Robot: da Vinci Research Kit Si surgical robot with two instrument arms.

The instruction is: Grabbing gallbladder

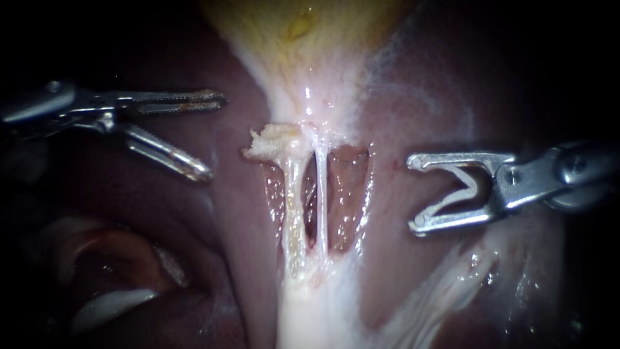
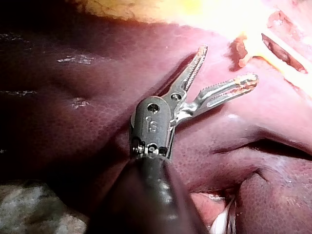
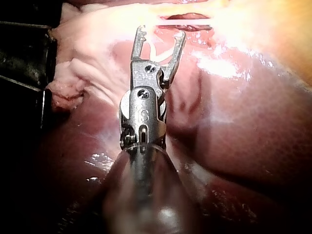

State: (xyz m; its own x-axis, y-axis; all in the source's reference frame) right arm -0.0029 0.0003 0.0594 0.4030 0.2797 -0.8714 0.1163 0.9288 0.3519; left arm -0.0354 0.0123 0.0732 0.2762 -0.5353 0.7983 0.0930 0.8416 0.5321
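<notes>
Endoscope view: left tool (image 1: 214, 137), right tool (image 1: 414, 192) hover agape.

**Gallbladder and both shafts run out of frame at the endoscope**

The yellow gallbladder (image 1: 303, 26) is cut off by the top edge. The left instrument (image 1: 214, 137) is lost in darkness at the left edge, and the right instrument (image 1: 414, 194) is cut off at the right edge. A pale curved shape (image 1: 110, 307) at lower left is too dim to identify. In both wrist views each instrument's own shaft blurs nearest the camera.
</notes>
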